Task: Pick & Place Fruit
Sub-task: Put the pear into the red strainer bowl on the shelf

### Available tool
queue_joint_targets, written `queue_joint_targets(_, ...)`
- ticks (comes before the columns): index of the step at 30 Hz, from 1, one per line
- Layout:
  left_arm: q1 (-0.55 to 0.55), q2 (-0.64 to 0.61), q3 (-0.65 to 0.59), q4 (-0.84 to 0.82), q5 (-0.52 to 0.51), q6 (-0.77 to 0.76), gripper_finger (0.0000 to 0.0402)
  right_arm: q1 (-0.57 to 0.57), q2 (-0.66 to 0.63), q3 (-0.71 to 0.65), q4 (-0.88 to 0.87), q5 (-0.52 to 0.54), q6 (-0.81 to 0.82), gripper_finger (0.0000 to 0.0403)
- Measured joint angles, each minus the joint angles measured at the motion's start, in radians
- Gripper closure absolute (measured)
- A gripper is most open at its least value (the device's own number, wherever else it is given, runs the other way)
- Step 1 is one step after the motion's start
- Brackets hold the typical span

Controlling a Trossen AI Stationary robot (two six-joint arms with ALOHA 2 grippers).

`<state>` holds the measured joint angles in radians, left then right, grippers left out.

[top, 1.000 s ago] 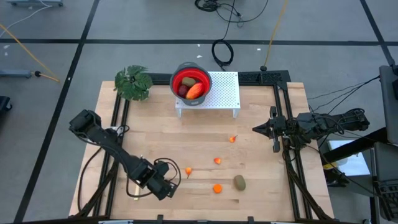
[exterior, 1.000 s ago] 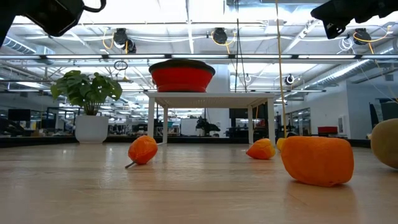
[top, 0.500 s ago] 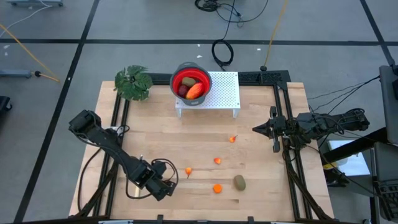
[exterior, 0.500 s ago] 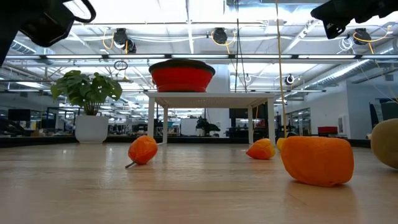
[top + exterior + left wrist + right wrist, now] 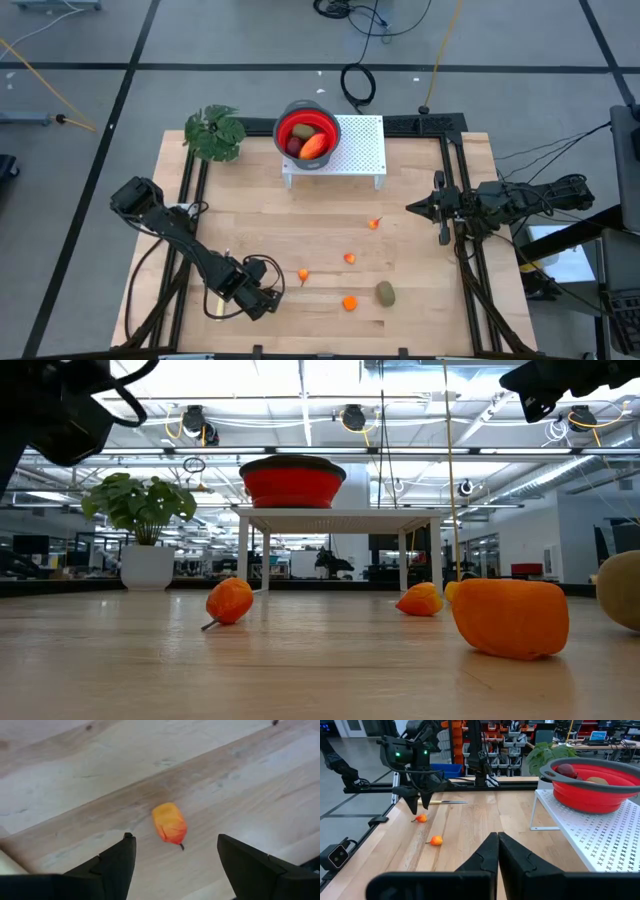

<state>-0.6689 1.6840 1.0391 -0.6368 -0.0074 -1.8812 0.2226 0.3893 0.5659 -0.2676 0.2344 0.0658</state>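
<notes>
We count several fruit already in the red bowl (image 5: 305, 132); five wait on the desk (image 5: 420, 240). Our left hand (image 5: 175, 851) hangs released over an orange piece (image 5: 169, 823); right hand (image 5: 412, 208) clenched, empty

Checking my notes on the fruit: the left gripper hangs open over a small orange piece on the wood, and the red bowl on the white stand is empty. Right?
Not quite. The red bowl already holds fruit, as the high view shows. The left gripper does hang open over the small orange piece.
</notes>
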Motion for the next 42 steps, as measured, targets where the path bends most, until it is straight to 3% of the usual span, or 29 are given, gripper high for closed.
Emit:
queue_joint_targets(12,0.001,0.030,-0.043,0.069,0.001,-0.013,0.0164,0.000,0.000,0.000,0.000,0.000,0.000,0.0399)
queue_joint_targets(20,0.002,0.111,-0.039,0.215,0.096,-0.013,0.0190,0.000,0.000,0.000,0.000,0.000,-0.002,0.0399)
queue_joint_targets(42,0.023,0.112,-0.041,0.168,0.088,-0.036,0.0241,0.000,0.043,0.000,0.000,0.000,0.000,0.0399)
